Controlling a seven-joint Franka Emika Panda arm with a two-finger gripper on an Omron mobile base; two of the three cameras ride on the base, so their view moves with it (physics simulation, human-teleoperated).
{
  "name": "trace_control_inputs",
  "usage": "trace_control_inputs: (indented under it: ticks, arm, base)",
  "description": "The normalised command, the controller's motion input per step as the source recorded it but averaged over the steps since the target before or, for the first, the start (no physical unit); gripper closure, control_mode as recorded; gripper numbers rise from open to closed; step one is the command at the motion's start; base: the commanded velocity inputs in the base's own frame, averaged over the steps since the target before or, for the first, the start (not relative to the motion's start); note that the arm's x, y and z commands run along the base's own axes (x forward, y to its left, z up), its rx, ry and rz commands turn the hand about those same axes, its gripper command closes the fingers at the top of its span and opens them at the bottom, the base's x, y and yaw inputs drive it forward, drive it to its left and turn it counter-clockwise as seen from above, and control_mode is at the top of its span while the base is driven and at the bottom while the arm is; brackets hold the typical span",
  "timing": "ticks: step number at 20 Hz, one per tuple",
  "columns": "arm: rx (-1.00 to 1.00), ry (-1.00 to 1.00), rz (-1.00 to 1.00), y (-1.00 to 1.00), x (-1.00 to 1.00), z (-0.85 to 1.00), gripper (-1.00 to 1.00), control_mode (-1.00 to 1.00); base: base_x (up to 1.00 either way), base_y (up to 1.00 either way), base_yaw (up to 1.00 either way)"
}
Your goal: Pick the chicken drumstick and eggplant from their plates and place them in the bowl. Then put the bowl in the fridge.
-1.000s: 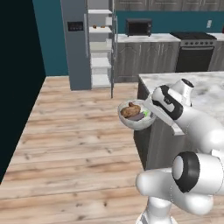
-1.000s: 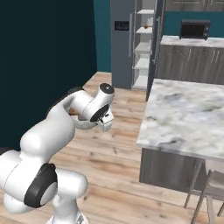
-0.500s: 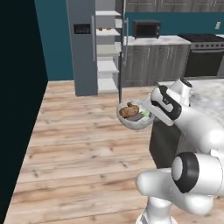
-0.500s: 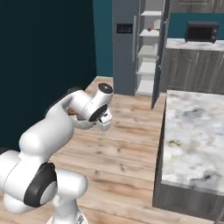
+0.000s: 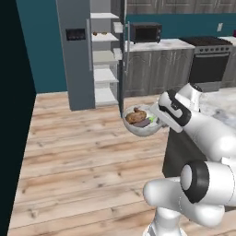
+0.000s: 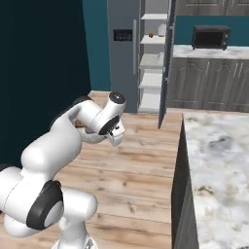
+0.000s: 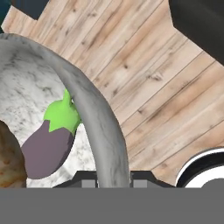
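My gripper (image 5: 158,121) is shut on the right rim of the pale speckled bowl (image 5: 142,125) and holds it level above the wooden floor. In the bowl lie the golden-brown chicken drumstick (image 5: 136,116) and the purple eggplant (image 5: 148,122). In the hand view the bowl's rim (image 7: 105,131) runs between the gripper's (image 7: 111,177) tips, with the green-ended eggplant (image 7: 48,146) and an edge of the drumstick (image 7: 8,159) inside. The dark grey fridge (image 5: 76,55) stands ahead with one door open and white shelves (image 5: 105,57) showing. The plates are out of view.
The marble island counter (image 6: 219,165) is close on the right, with its dark side (image 5: 177,147) beside the arm. A microwave (image 5: 145,32) and a black oven (image 5: 207,64) line the back wall. The fridge's open door edge (image 6: 165,63) juts out. A dark wall stands to the left.
The whole scene has shifted: the base has moved and the fridge now stands closer and more central. The bowl stays held the same way in the gripper.
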Motion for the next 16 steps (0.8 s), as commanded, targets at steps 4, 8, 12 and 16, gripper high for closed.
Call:
trace_control_inputs:
  ticks: [4,8,12,16]
  arm:
    - [0.00,0.00,0.00,0.00,0.00,0.00,1.00,1.00]
    - [0.00,0.00,0.00,0.00,0.00,0.00,1.00,1.00]
    - [0.00,0.00,0.00,0.00,0.00,0.00,1.00,1.00]
    - [0.00,0.00,0.00,0.00,0.00,0.00,1.00,1.00]
  base:
    - [0.84,0.51,-0.02]
    - [0.85,0.45,-0.06]
    - [0.87,0.40,-0.12]
    - [0.86,0.37,-0.18]
